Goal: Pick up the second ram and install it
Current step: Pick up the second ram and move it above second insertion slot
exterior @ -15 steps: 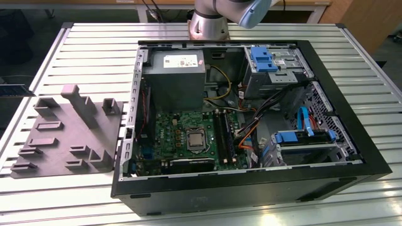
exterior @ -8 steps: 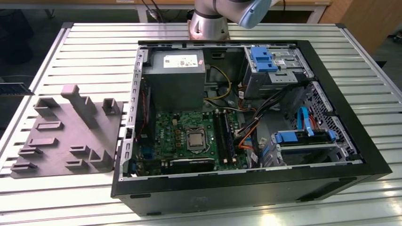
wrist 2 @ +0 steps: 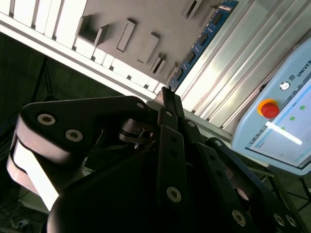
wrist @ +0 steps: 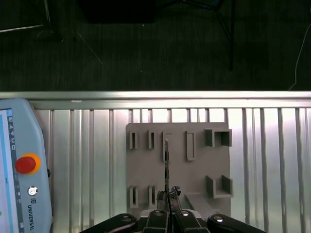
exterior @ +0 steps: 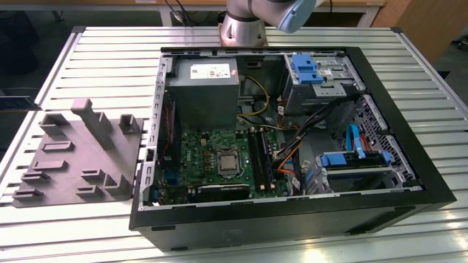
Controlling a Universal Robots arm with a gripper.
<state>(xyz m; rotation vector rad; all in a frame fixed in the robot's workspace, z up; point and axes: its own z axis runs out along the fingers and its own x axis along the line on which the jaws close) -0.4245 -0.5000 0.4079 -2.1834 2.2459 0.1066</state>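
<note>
Meanwhile, at the far left edge of the exterior view, the second ram [exterior: 18, 102] hangs near the table [exterior: 109, 49] rim. It is well apart from the open computer case [exterior: 409, 164] at centre and right of the frame, where black memory slots [exterior: 257, 156] lie on the green motherboard [exterior: 208, 148].

In the second wrist view, the gripper [wrist 2: 166, 95] has its fingers pinched tight on one end of the blue-green stick. Behind it are the grey fixture tray [wrist 2: 126, 19] and the slatted table, with a teach pendant [wrist 2: 282, 121] alongside.

In the first wrist view, the stick [wrist: 166, 160] appears edge-on above the tray.

Done well, this carry likely calls for a firm, square pinch. The board should stay untilted and lengthwise to its slot, with the notch matched and pressure even.
</note>
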